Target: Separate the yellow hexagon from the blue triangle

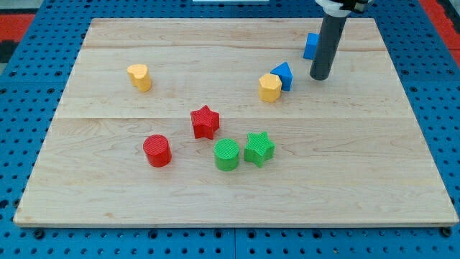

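The yellow hexagon [270, 88] sits right of the board's middle, touching the blue triangle [283, 75], which lies just up and to the right of it. My tip [320, 76] rests on the board a short way to the right of the blue triangle, apart from it. The dark rod rises from the tip to the view's top.
A blue block [310, 46] stands partly hidden behind the rod near the top. A yellow heart-like block [140, 77] is at the left. A red star [205, 121], red cylinder [157, 150], green cylinder [227, 154] and green star [259, 148] lie lower down.
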Robot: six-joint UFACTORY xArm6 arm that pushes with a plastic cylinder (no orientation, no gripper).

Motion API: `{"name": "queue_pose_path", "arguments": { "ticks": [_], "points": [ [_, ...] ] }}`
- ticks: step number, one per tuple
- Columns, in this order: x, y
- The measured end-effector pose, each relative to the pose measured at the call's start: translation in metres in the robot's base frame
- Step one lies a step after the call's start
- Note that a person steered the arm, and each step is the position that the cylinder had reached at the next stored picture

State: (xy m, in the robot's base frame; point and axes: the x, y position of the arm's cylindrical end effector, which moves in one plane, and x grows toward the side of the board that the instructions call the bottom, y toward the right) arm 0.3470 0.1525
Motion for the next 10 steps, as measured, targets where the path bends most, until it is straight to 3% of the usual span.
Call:
{"name": "queue_pose_path", "arguments": {
  "ticks": [2,3,4,5,7,10],
  "points": [
    [-0.047,-0.061],
    [-0.042,-0.125],
    [0.001,-0.086],
    [0.016,-0.074],
    [0.003,-0.038],
    [0.001,-0.050]
  ]
}}
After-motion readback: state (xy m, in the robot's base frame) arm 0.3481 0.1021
